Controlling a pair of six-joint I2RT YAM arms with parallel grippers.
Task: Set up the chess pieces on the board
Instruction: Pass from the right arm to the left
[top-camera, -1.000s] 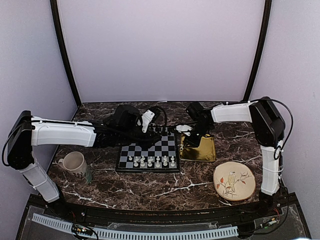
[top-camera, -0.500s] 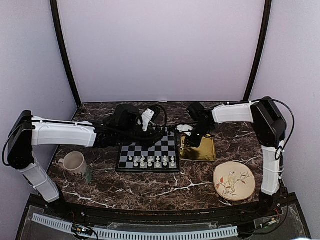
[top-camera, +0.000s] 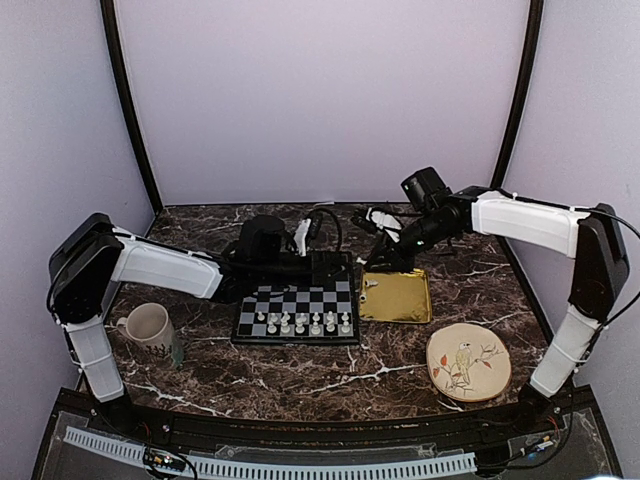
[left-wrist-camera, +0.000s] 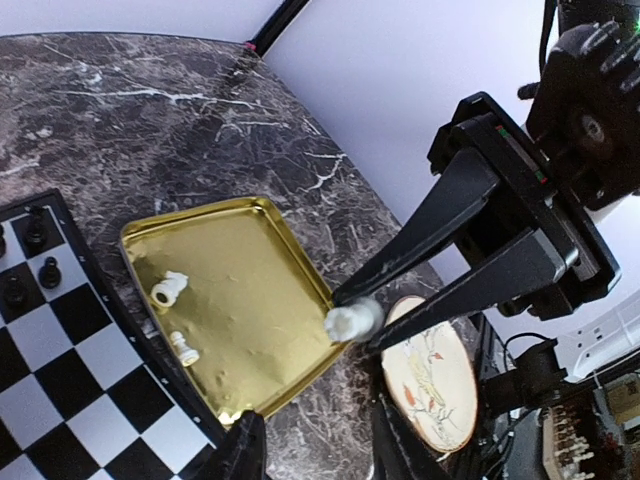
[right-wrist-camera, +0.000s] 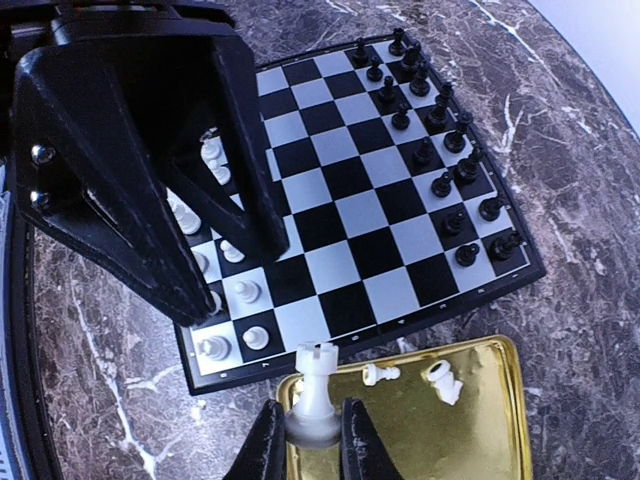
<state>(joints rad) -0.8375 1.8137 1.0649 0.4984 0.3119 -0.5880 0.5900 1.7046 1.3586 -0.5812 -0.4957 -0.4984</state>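
Note:
My right gripper (right-wrist-camera: 312, 440) is shut on the base of a white rook (right-wrist-camera: 317, 395), held tilted, top downward, above the near-left corner of the gold tray (right-wrist-camera: 470, 450). The left wrist view shows that rook (left-wrist-camera: 352, 320) pinched between the right arm's black fingers (left-wrist-camera: 420, 240). Two more white pieces (right-wrist-camera: 381, 374) (right-wrist-camera: 443, 380) lie on their sides in the tray. The board (top-camera: 300, 297) carries white pieces (top-camera: 305, 322) on its near rows and black ones (right-wrist-camera: 445, 150) on its far rows. My left gripper (top-camera: 335, 268) hovers open over the board's right side, holding nothing.
A round bird-painted plate (top-camera: 468, 362) sits front right of the tray. A cream mug (top-camera: 148, 325) stands left of the board. The left arm's wrist and fingers (right-wrist-camera: 150, 180) loom over the white side of the board, close to my right gripper.
My right gripper has closed on the rook and lifted it out of the tray, its arm rising and stretching. The left arm has reached further right over the board.

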